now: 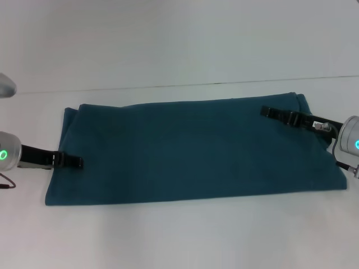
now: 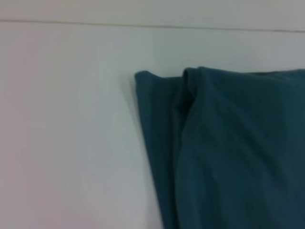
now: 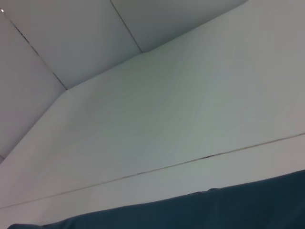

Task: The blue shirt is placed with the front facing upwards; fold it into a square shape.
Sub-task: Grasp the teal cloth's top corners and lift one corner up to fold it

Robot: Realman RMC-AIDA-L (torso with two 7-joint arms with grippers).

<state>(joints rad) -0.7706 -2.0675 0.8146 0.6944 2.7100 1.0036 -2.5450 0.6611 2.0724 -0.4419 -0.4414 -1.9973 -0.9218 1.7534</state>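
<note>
- We see the blue shirt (image 1: 190, 151) folded into a long strip on the white table (image 1: 179, 45), with bare table on all sides.
- Our left gripper (image 1: 76, 162) sits at its left edge and our right gripper (image 1: 269, 112) at its far right corner; we cannot tell their grip.

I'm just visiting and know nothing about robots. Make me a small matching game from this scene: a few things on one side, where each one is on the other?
Things:
1. blue shirt
2. left gripper
3. right gripper
4. table

Places or states:
a. at the shirt's far right corner
b. white, bare in front of the shirt
c. folded into a long band, plain side up
d. at the shirt's left edge

Pairs: 1-c, 2-d, 3-a, 4-b
</note>
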